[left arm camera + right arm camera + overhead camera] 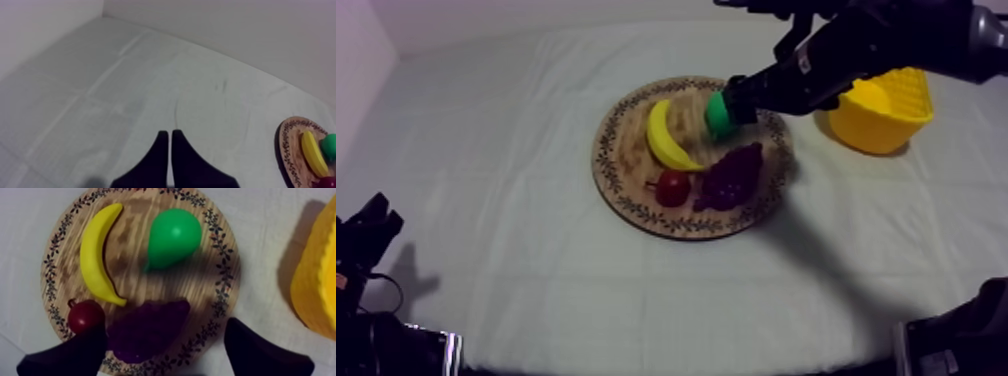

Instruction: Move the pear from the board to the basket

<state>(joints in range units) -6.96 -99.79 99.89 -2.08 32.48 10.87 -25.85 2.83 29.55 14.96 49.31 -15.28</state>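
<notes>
Squarely on the round wooden board [222,278] lies the pear [172,238], a smooth, bright green toy with a fat rounded body that tapers to a short pointed neck. It rests on its side in the part of the board nearest the yellow basket [881,125]. Its long axis runs slantwise across the wood grain. The narrow neck points inward, toward the gap between the banana [97,253] and the bunch of grapes [140,335], and the broad end faces the patterned rim.

By count there is one pear, one banana, one bunch of grapes and one small red fruit [85,315], all four on the single board. The one basket stands on the grey-white cloth [536,290] beside the board, apart from it. The banana curves alongside the pear without touching it. The red fruit sits near one banana tip, just beside the dark purple grapes.

The right gripper [166,329] hangs above the board with its fingers spread wide and nothing between them. In the top view its arm reaches in from the upper right, and its tip is at the pear. The left gripper [167,150] sits low over bare cloth, well apart from the board, with its fingers pressed together into a narrow wedge that grips nothing.
</notes>
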